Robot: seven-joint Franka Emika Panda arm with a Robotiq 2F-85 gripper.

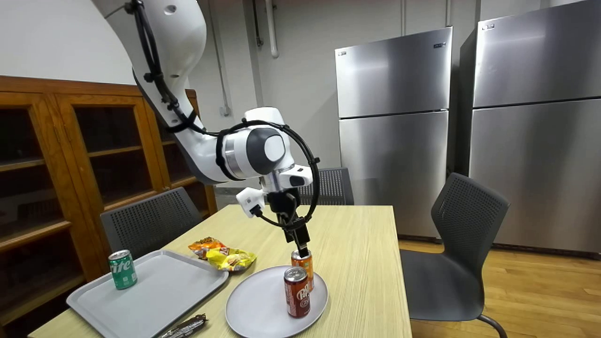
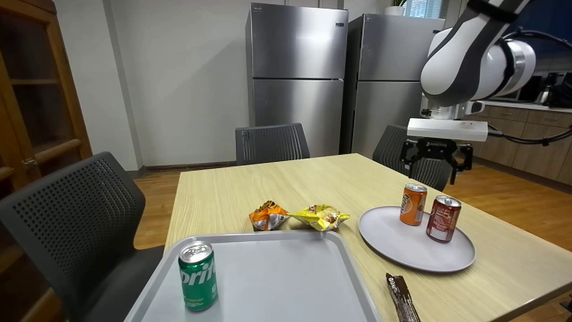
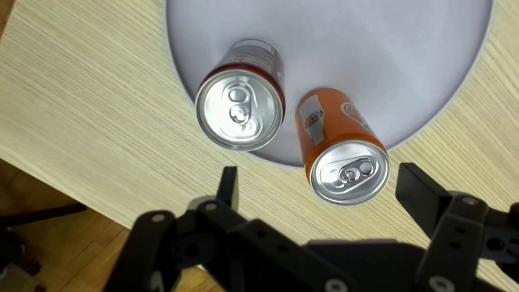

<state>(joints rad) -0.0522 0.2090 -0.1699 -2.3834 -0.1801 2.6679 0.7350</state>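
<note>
My gripper (image 3: 319,178) is open and empty, pointing down. It is above and nearest to an orange can (image 3: 334,117), whose top shows between the spread fingers in the wrist view. No contact shows. In an exterior view the gripper (image 2: 431,176) hangs over the orange can (image 2: 413,205) and a dark red Dr Pepper can (image 2: 443,219). Both cans stand upright on a round light grey plate (image 2: 418,255). The red can also shows in the wrist view (image 3: 243,105), left of the orange one. In an exterior view the red can (image 1: 297,293) partly hides the orange can (image 1: 302,260).
A grey tray (image 2: 286,277) holds a green Sprite can (image 2: 198,277). An orange snack bag (image 2: 268,216) and a yellow bag (image 2: 321,217) lie behind it. A dark wrapped bar (image 2: 401,295) lies between tray and plate. Chairs (image 1: 458,253) stand around the wooden table (image 1: 361,263).
</note>
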